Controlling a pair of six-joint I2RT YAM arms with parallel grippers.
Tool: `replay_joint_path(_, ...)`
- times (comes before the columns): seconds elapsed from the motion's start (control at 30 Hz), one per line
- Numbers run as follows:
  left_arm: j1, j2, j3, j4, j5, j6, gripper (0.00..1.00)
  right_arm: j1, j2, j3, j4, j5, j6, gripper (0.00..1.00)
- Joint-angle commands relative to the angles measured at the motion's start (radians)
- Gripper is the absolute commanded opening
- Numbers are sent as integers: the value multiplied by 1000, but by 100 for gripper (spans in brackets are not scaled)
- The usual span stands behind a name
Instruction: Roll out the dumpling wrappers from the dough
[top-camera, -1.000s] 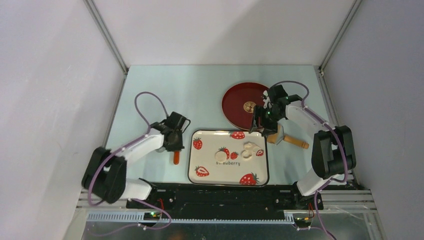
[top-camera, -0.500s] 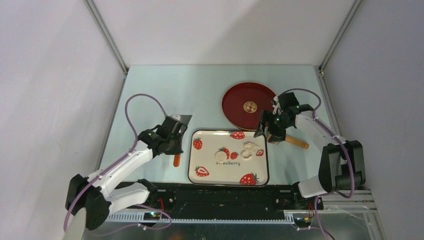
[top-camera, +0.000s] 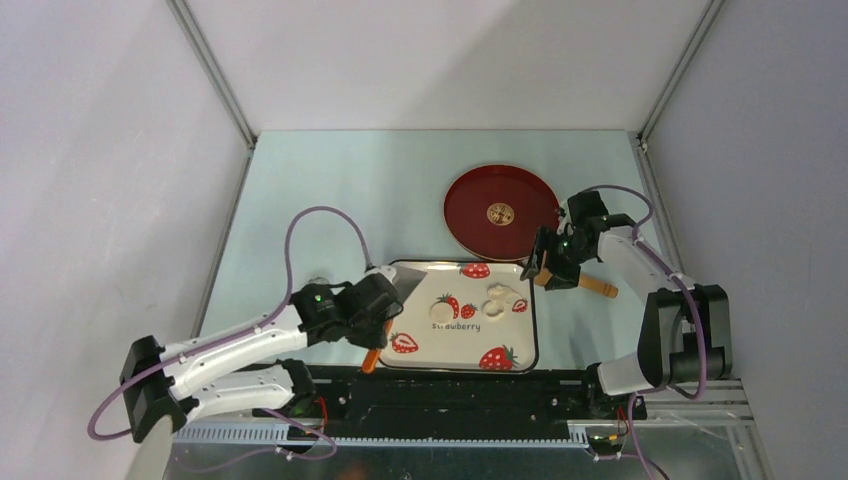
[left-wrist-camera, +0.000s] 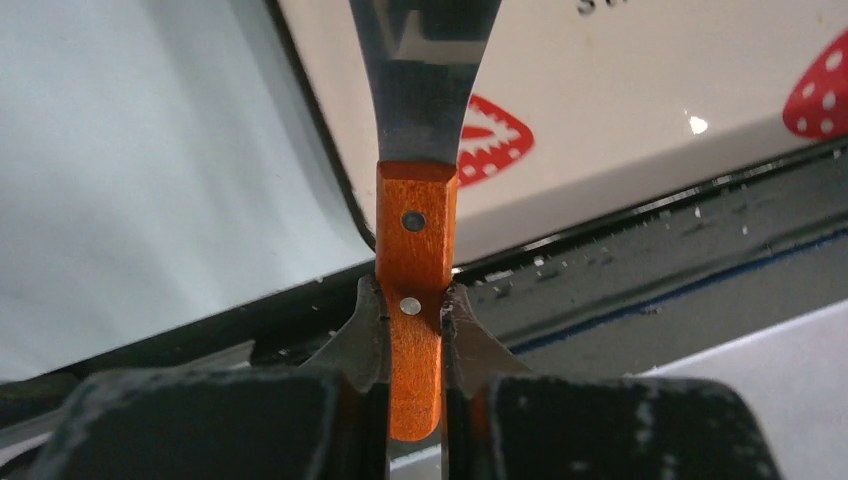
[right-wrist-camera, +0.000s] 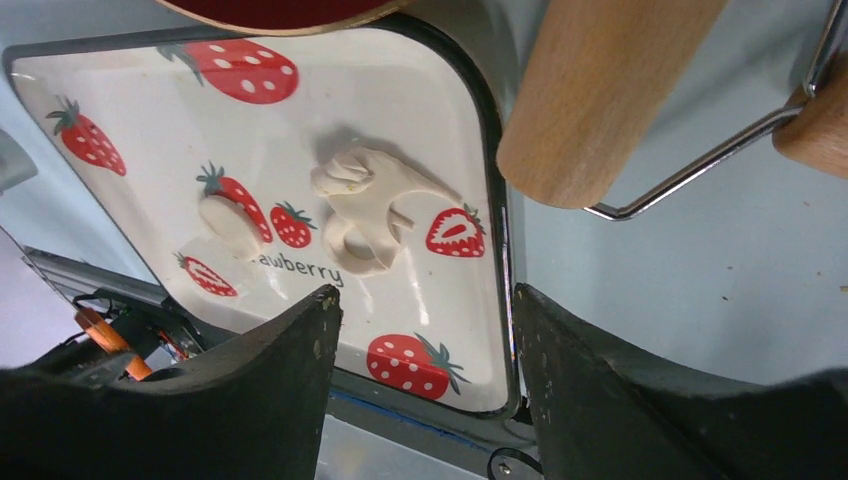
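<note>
The left gripper (left-wrist-camera: 413, 310) was clenched on the orange handle (left-wrist-camera: 415, 235) of a scraper, whose steel blade (left-wrist-camera: 425, 60) was seen over the left side of the strawberry plate (top-camera: 450, 350). The right gripper (right-wrist-camera: 425, 300) was held released above the plate's right edge. The dough (right-wrist-camera: 365, 205) and a dumpling wrapper (right-wrist-camera: 228, 222) lay apart near the plate's middle. A wooden roller (right-wrist-camera: 600, 90) lay at upper right. The pale green table (top-camera: 340, 180) was enclosed by white walls (top-camera: 100, 150). The left arm was stretched low from the lower left, the right arm folded at the right edge.

Orange spatula handle (left-wrist-camera: 415, 240) in the tight left hand (left-wrist-camera: 414, 297), steel blade (left-wrist-camera: 425, 70) over strawberry plate (left-wrist-camera: 640, 110) edge.
</note>
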Motion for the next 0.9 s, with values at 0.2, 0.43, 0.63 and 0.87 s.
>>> replay_joint_path(0.2,-266,72,-8,-21,24,-188,0,-22,36,-120,54,-8,4,58)
replay_joint_path(0.43,-365,107,-15,-35,67,-256,0,-25,48,-187,97,-15,10,52)
replay_joint_path(0.63,-417,172,23,-73,111,-248,0,-29,57,-191,106,-27,13,44)
replay_joint_path(0.87,-426,267,83,-134,118,-211,0,-31,63,-191,109,-33,7,37)
